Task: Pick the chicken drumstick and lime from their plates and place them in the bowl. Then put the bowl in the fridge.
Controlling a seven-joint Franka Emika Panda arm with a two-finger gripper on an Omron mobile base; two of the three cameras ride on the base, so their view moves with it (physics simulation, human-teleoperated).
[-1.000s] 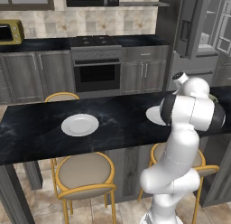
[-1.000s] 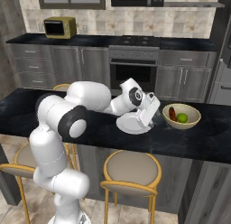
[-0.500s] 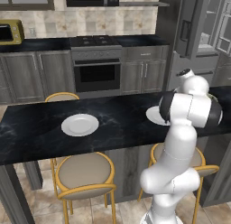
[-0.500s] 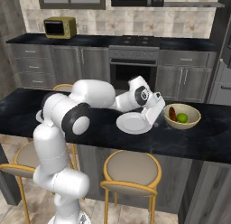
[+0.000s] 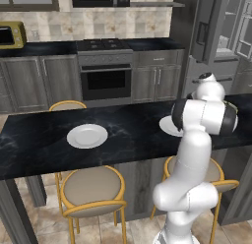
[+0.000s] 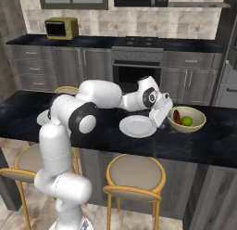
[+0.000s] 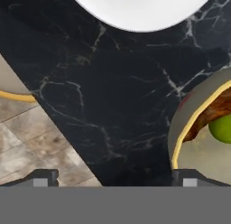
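Tan bowl [image 6: 187, 119] at centre right of the right base view already holds the glossy lime [image 6: 186, 121] and reddish-brown chicken drumstick [image 6: 177, 116], and my gripper [image 6: 158, 117], jaws wide and empty, has swung from over the smooth white plate [image 6: 137, 126] to the bowl's thick rim, so I judge the fridge run is next.

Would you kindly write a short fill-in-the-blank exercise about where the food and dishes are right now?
1. The lime lies inside the ____.
2. Beside the lime lies the chicken ____.
3. Both white plates on the counter are ____.
4. The pincer has its jaws ____.

Missing words: bowl; drumstick; empty; open
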